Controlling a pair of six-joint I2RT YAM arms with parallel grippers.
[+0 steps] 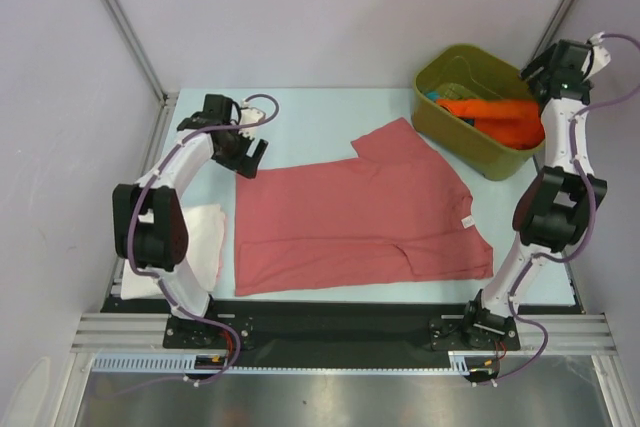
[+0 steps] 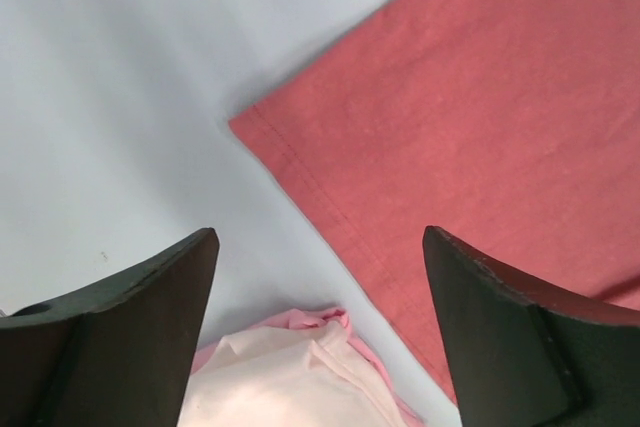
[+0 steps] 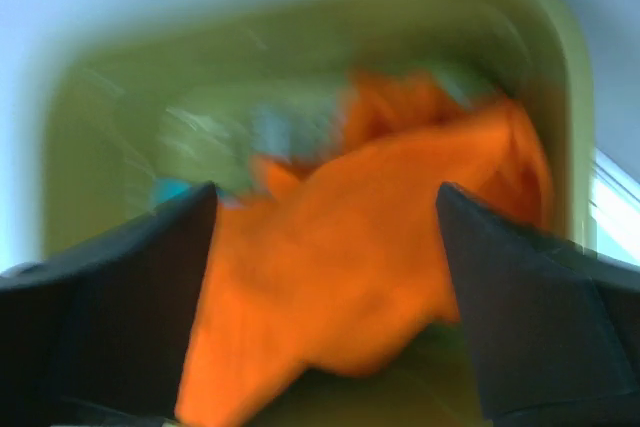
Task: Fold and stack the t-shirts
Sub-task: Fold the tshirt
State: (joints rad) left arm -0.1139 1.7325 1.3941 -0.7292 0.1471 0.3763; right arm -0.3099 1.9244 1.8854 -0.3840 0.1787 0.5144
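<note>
Table (image 1: 300,112) w/ salmon shirt (image 1: 350,217) on top cam; wrist cams: L fingers (image 2: 130,337), R fingers (image 3: 530,317) open, empty.

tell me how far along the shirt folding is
Done: a white shirt looks folded at the left. In hand: the salmon-red shirt lies flat, unfolded, left tool open near its corner. Left: the orange shirt in the bin, right tool open above.

orange t-shirt (image 3: 370,277) and bin (image 3: 95,127) motion-blurred in right wrist view | white t-shirt (image 1: 210,237) part-hidden behind left arm (image 1: 150,232)
</note>
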